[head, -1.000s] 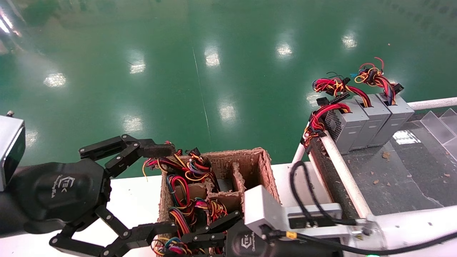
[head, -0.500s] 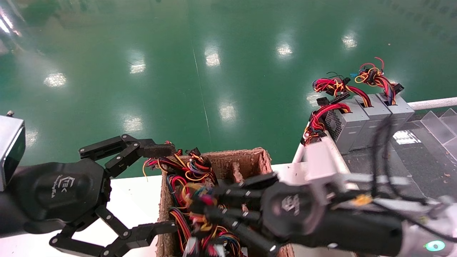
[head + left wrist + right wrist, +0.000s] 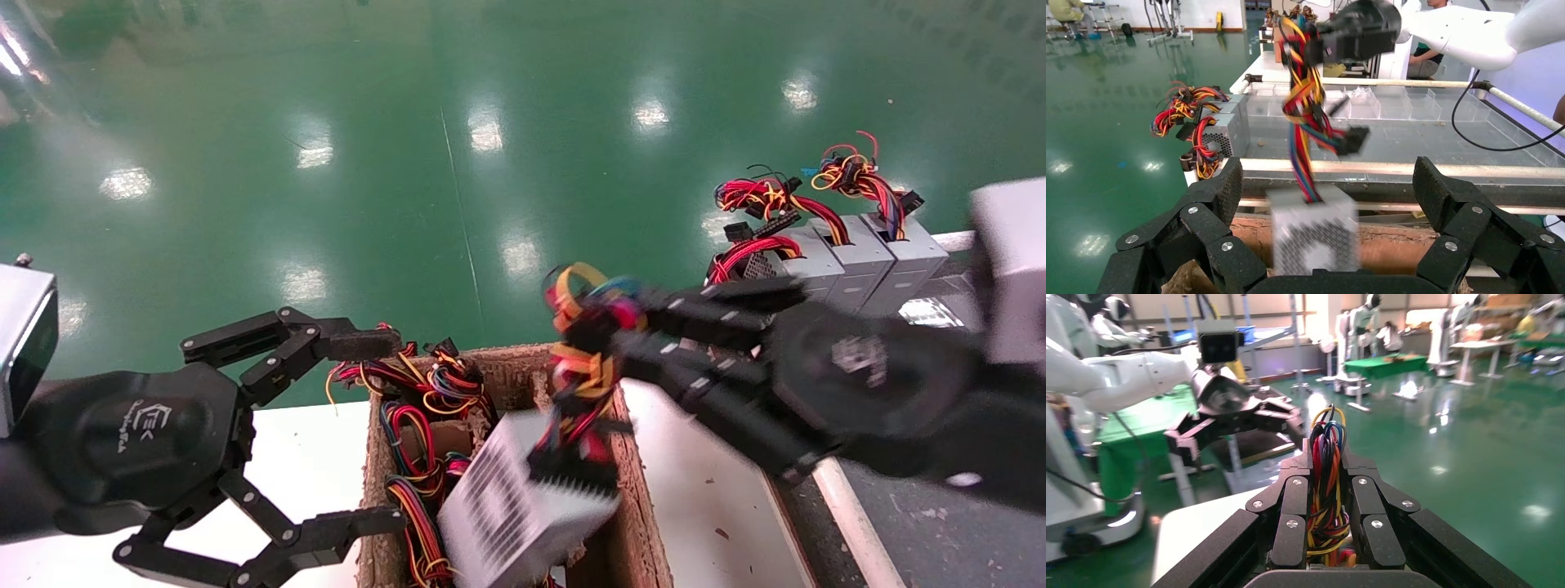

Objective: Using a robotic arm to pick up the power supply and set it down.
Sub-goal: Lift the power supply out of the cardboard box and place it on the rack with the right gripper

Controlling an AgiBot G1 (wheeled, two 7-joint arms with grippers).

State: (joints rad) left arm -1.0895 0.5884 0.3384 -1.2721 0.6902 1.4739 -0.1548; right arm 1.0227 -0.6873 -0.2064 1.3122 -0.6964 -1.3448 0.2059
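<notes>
Small grey metal box, the power supply [image 3: 515, 510], perforated on its broad face, hanging tilted by its wire bundle [image 3: 584, 359] of red, yellow, orange and blue strands with black connectors at the lower end. Suspended just above the brown cardboard divider box [image 3: 625, 457], at its right part, one corner low over the rim. Held by the wires only — right gripper [image 3: 609, 331] clenched on the bundle, fingers [image 3: 1291, 505] pressed to either side of the strands in the right wrist view, casing itself untouched. Blurred in both head and left wrist views, so labels and fan grille hard to make out; lower edge of the casing cut off at the picture's bottom. More coloured wire bundles packed in the left compartments of the cardboard box, what lies beneath them hidden. Left gripper [image 3: 368, 433] parked beside the box's left wall, fingers spread wide, holding nothing. Three more grey supplies [image 3: 854, 265] standing in a row at the far right on the dark conveyor surface [image 3: 940, 531], well apart from the hanging one. White tabletop [image 3: 711, 506] bare between cardboard box and conveyor rail — right gripper and arm above it.
</notes>
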